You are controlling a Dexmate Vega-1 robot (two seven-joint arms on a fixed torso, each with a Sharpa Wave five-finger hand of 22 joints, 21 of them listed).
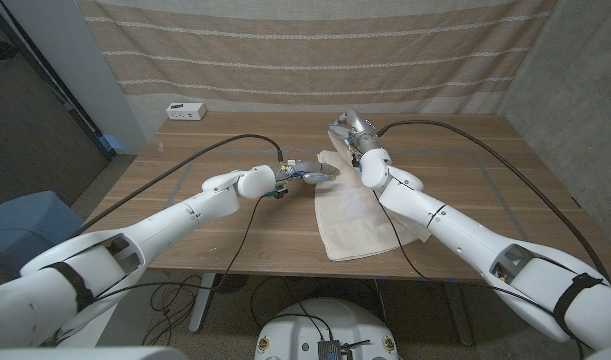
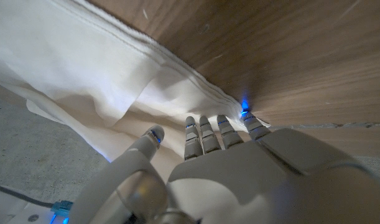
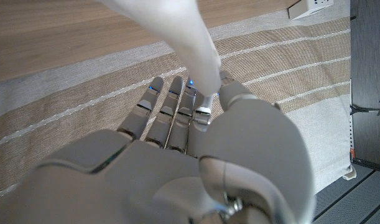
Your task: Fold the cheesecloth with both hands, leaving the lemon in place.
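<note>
The cream cheesecloth (image 1: 357,215) lies on the wooden table (image 1: 205,165) right of centre, reaching to the near edge. My right hand (image 1: 350,130) is raised over the cloth's far end. In the right wrist view a strip of cheesecloth (image 3: 196,56) runs up from between the thumb and fingers of that right hand (image 3: 190,155), which pinches it. My left hand (image 1: 310,172) is at the cloth's left edge near the far corner. Its fingertips (image 2: 205,121) reach the cheesecloth (image 2: 84,68) at the hem, with the thumb beside a raised fold. Whether it grips the cloth is unclear.
A small white box (image 1: 186,111) sits at the table's far left. Black cables (image 1: 225,145) run along both arms over the tabletop. A striped curtain (image 1: 315,50) hangs behind the table.
</note>
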